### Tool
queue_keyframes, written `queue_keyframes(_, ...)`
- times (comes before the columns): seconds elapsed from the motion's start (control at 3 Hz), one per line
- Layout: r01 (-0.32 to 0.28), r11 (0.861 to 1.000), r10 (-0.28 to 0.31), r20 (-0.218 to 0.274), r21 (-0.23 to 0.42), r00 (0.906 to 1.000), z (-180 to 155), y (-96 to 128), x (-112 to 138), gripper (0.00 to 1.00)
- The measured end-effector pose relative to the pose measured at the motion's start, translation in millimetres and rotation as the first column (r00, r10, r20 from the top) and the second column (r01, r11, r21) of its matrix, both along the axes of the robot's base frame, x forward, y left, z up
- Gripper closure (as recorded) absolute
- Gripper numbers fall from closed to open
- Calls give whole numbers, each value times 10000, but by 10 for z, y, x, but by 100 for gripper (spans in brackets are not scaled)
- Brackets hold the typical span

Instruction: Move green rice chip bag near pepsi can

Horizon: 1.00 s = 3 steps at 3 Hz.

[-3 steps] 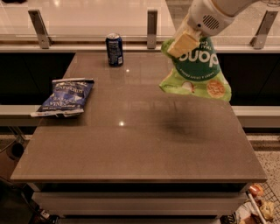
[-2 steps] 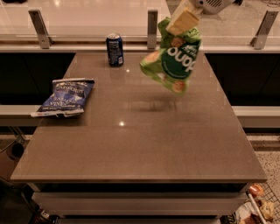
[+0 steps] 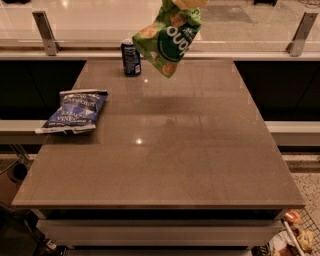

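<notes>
The green rice chip bag [image 3: 167,37] hangs in the air over the far edge of the table, tilted, with its lower corner just right of the pepsi can [image 3: 131,57]. The can stands upright at the table's far left side. My gripper [image 3: 188,3] shows only as a tan tip at the top edge of the camera view, shut on the top of the bag. The rest of the arm is out of view.
A dark blue chip bag [image 3: 72,111] lies flat at the left side of the brown table [image 3: 175,150]. A rail with metal posts [image 3: 46,32] runs behind the table. Items on the floor [image 3: 295,235] sit at the lower right.
My gripper has carried the green bag up and to the left, from the table's far right side to a spot just beside the pepsi can. The can and the blue bag have not moved.
</notes>
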<state>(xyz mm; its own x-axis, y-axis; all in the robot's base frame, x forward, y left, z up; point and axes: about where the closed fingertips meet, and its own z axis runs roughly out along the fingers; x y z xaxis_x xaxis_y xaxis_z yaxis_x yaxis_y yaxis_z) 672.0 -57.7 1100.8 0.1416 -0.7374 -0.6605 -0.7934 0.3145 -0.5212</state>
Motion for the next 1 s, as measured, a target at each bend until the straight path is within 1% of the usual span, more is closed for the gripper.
queue_keyframes(0.33,-1,10000,1,-1,0,10000,-1,1,0,100)
queue_keyframes(0.67,119,9990,-128,-203,-441,9997,-83,46,10,100)
queue_keyframes(1.0,479,9927,-533,-468,-1105,9975,-276,46,178,100)
